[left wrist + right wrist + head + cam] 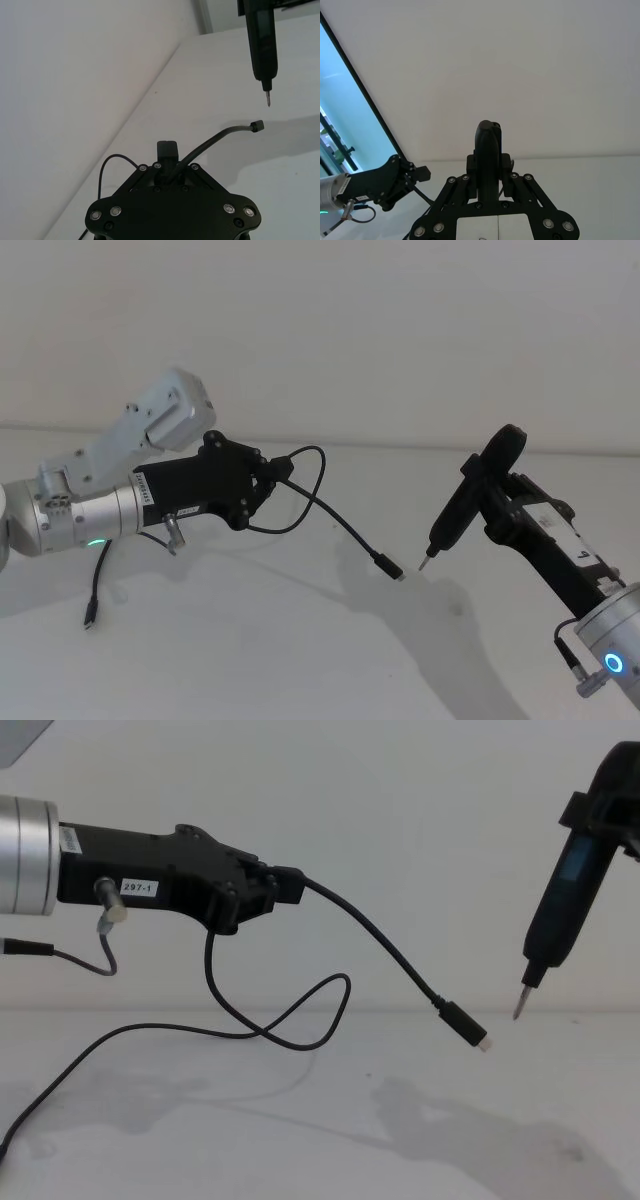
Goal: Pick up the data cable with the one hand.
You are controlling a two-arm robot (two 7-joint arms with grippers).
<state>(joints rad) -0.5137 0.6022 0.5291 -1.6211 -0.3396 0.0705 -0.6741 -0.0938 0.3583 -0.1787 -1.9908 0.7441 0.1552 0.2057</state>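
My left gripper [281,469] [292,885] [167,151], black with a "297-1" label and a silver wrist, is shut on the data cable [341,519] [388,950] [214,138] and holds it above the white table [300,660]. From the jaws, one stretch of the thin black cord runs out to its slim plug [389,568] [463,1026] [257,126], which hangs in the air. The rest droops in a loop [300,1020] down to the table. My right gripper [497,475] [488,159] is shut on a slim black tool [452,512] [556,915] [262,45], whose metal tip points down close to the plug.
The cable's other end [90,618] lies on the table at the left. A short dark wire with a silver connector [172,536] [110,918] hangs from my left wrist. A plain white wall stands behind, and a glass panel [350,135] shows beside it.
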